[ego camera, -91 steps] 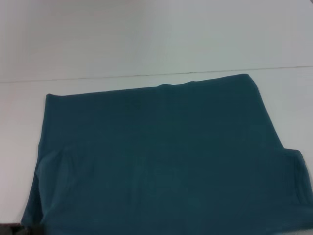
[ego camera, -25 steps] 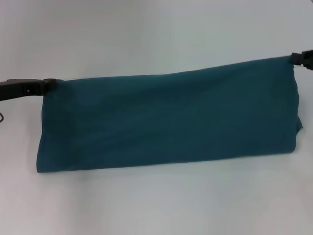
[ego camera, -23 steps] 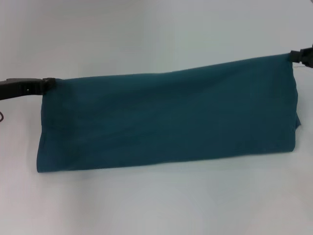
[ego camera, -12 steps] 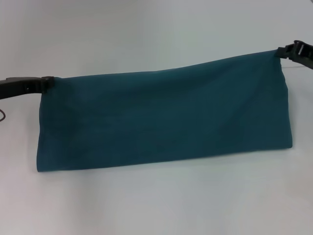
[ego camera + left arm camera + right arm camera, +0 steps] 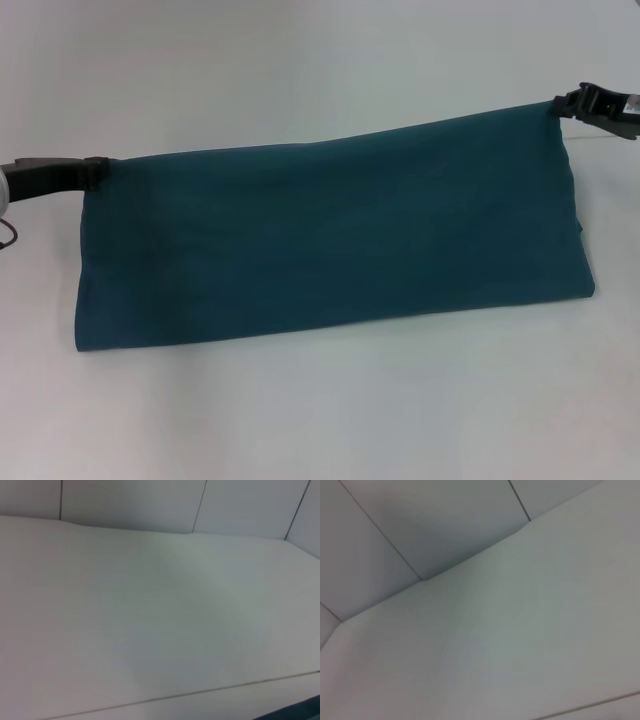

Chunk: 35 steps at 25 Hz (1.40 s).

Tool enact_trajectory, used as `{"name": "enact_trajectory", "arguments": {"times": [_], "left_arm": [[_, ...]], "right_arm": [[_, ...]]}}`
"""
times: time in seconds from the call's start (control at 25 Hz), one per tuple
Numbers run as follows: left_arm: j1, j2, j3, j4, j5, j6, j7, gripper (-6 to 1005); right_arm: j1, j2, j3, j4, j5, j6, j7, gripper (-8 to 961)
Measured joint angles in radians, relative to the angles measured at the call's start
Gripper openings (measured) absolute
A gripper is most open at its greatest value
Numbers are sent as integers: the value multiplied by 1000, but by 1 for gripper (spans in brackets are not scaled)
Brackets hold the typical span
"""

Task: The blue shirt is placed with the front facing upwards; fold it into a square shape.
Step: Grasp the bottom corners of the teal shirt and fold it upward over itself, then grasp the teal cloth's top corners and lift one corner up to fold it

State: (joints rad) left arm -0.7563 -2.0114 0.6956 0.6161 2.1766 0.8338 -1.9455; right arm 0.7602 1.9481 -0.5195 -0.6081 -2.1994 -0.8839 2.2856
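Left gripper (image 5: 97, 166) pinches the far left corner of the blue shirt (image 5: 330, 240); right gripper (image 5: 566, 106) pinches the far right corner. Between them the far edge is drawn taut, evidently to keep the cloth flat and the fold line straight. The shirt forms a long band across the white table (image 5: 320, 420), right end higher and farther. No lettering shows. Judgement: a fold is under way; the square is not yet formed.

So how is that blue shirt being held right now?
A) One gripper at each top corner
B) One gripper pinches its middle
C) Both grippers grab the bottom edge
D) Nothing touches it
A: the left gripper and the right gripper each pinch a top corner of the blue shirt.
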Motion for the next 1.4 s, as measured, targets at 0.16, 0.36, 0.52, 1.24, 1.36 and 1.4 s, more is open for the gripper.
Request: {"name": "enact_trajectory", "arguments": {"times": [0.16,0.36,0.52,1.24,1.36,1.4], "left_arm": [[-16,-1,0,-31,0,-50,23,5],[-43,-6,1,-88,-2,-141,68,5],[-60,-27,1,-111,-9,-219,126,5],[8,-108,-12,21,-12,-289,148,234],[73,-111,-7,136,-11,-115,26,397],[92,-107,-5,161,-8,-58,-32,444]], "right_arm": [[11,3,-25,32,0,61,-4,21],[35,15,-36,81,0,145,-27,25],[61,28,-39,124,0,226,-72,28],[32,124,-95,-33,39,310,-310,539],[-54,151,-117,-144,201,177,-442,631],[-82,149,-128,-148,290,127,-506,662]]}}
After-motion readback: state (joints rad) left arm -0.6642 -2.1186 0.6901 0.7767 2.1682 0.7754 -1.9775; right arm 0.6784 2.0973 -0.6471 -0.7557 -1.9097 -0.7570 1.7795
